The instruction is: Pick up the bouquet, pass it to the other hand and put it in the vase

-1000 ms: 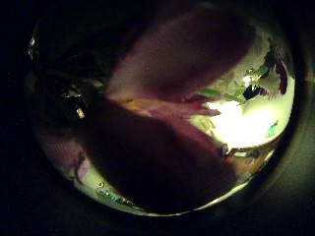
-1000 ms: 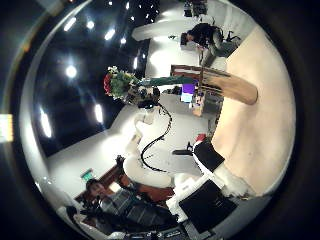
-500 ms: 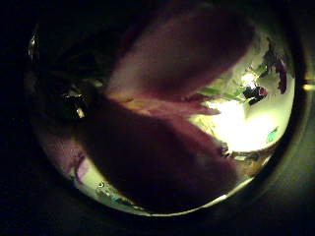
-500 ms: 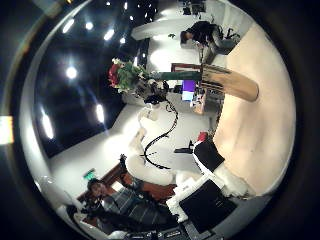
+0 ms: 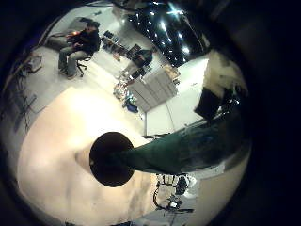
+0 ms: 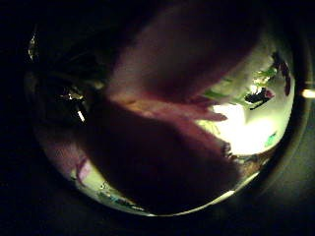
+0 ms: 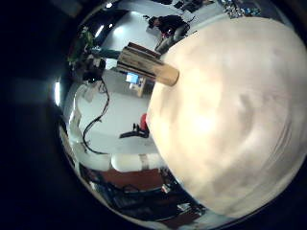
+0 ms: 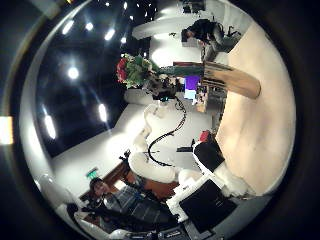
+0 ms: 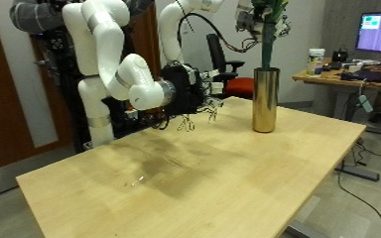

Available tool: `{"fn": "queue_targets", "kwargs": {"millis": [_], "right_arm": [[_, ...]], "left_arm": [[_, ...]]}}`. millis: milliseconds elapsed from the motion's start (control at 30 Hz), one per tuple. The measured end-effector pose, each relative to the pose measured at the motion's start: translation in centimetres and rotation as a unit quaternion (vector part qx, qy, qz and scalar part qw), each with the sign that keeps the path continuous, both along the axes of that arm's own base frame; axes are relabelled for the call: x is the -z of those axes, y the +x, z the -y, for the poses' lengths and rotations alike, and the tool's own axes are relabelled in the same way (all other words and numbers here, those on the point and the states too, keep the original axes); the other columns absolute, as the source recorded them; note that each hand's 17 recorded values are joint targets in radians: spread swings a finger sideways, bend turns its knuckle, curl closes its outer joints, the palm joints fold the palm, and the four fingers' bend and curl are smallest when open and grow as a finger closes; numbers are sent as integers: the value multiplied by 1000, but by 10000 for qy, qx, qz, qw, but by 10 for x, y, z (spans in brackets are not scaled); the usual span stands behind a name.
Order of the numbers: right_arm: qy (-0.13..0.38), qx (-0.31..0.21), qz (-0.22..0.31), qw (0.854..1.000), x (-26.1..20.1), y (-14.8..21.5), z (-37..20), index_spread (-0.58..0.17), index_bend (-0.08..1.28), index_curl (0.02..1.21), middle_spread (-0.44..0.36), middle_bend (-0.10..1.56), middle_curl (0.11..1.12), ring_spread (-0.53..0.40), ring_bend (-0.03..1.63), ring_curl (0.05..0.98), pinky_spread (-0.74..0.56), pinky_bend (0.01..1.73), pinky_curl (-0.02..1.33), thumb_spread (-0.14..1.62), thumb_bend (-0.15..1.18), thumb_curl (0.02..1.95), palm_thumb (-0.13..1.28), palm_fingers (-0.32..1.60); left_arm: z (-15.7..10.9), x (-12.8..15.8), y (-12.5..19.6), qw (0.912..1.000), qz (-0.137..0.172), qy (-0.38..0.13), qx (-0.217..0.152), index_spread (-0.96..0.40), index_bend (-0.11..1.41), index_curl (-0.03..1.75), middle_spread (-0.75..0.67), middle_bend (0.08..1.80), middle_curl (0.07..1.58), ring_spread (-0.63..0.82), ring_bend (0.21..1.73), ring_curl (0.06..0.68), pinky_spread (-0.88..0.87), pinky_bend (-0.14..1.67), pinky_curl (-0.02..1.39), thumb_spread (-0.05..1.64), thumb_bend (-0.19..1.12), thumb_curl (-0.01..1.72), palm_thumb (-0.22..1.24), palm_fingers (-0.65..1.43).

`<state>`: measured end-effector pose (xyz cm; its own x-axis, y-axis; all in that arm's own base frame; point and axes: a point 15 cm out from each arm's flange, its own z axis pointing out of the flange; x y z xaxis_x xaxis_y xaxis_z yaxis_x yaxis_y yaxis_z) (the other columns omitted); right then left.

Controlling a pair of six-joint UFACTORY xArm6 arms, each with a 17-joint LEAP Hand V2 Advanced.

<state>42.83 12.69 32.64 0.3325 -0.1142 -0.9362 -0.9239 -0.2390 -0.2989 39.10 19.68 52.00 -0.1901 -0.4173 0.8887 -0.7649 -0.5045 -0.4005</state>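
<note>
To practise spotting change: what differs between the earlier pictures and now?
In the right palm's view, the bouquet, held in the left hand, has moved sideways toward the vase. The left hand keeps its hold, petals filling its palm view; the right hand and the vase stayed put.

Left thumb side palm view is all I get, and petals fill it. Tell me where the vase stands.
Observer: The tall gold vase stands upright on the table, directly under the left hand.
Operator: Give me the stems.
Observer: The bouquet hangs upright, with its green stems reaching down to the vase's mouth. The left little finger side palm view looks down along them at the dark opening.
Operator: Report the right hand.
Observer: The right hand hovers off to the side of the vase, apart from it, holding nothing.
</note>
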Motion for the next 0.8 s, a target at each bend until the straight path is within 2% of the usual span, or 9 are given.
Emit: {"fn": "queue_targets", "kwargs": {"millis": [67, 133, 267, 333, 367, 467, 533, 667, 800], "right_arm": [[18, -21, -10, 10000, 0, -1, 0, -250, 148, 229, 215, 170, 242, 271, 352, 266, 447, 413, 321, 978, -23, 448, 880, -48], [48, -44, -20, 10000, 0, -2, 0, -250, 148, 230, 215, 170, 243, 271, 354, 265, 447, 414, 321, 978, -23, 448, 880, -48], [85, -81, -35, 9999, -1, -3, 0, -250, 149, 233, 215, 171, 242, 271, 354, 263, 447, 412, 321, 978, -23, 449, 880, -47], [88, -84, -29, 9999, -1, -3, 0, -247, 149, 234, 215, 171, 242, 271, 355, 262, 447, 412, 321, 978, -23, 449, 880, -47], [88, -84, -29, 9999, -1, -3, 0, -247, 149, 234, 215, 171, 242, 271, 355, 262, 447, 412, 321, 978, -23, 449, 880, -47], [90, -84, -36, 9999, -1, -4, 0, -246, 149, 234, 215, 171, 242, 271, 355, 261, 447, 412, 321, 978, -23, 450, 880, -47], [89, -84, -37, 9999, -1, -4, 0, -248, 152, 236, 215, 173, 243, 271, 354, 260, 447, 411, 320, 978, -23, 450, 880, -44], [89, -91, -37, 9999, -1, -4, 0, -249, 155, 241, 215, 174, 245, 271, 349, 258, 447, 405, 319, 978, -22, 447, 884, -39], [90, -86, -37, 9999, -1, -4, 0, -246, 153, 244, 215, 173, 246, 273, 351, 257, 447, 405, 319, 977, -23, 445, 884, -39]], "left_arm": [[0, 0, 0, 10000, -4, 13, 2, -552, 127, 1348, -658, 738, 1113, -498, 1191, 479, -695, 1155, 632, 870, -48, 500, 483, 787], [-1, 0, -1, 10000, 44, 87, 7, -492, 122, 1248, -615, 622, 1042, -492, 1150, 464, -709, 1098, 596, 883, -47, 441, 434, 557], [-2, -1, -2, 9998, 56, 167, 17, -384, 133, 1122, -537, 532, 973, -426, 1069, 430, -692, 1042, 555, 872, -41, 397, 403, 408], [-1, -3, -3, 9998, 42, 208, 39, -237, 118, 997, -369, 371, 897, -279, 1017, 419, -577, 956, 530, 854, -46, 375, 366, 156], [-1, -3, -3, 9997, 29, 239, 54, -150, 129, 927, -255, 314, 845, -176, 976, 397, -460, 872, 503, 842, -44, 367, 351, 52], [-1, -4, -4, 9994, -11, 334, 129, 5, 140, 789, -9, 230, 731, 25, 928, 356, -200, 733, 444, 823, -43, 355, 325, -42], [-2, -4, -3, 9993, 24, 345, 119, 126, 133, 645, 274, 171, 602, 276, 867, 311, 137, 656, 390, 804, -42, 349, 307, -83], [-9, -3, -6, 9994, 32, 356, 43, 187, 129, 505, 438, 179, 492, 429, 789, 265, 383, 592, 339, 785, -41, 344, 289, -88], [-14, -4, -9, 9993, 49, 357, -27, 201, 134, 416, 497, 176, 424, 501, 728, 236, 484, 543, 308, 769, -41, 344, 270, -80]]}}
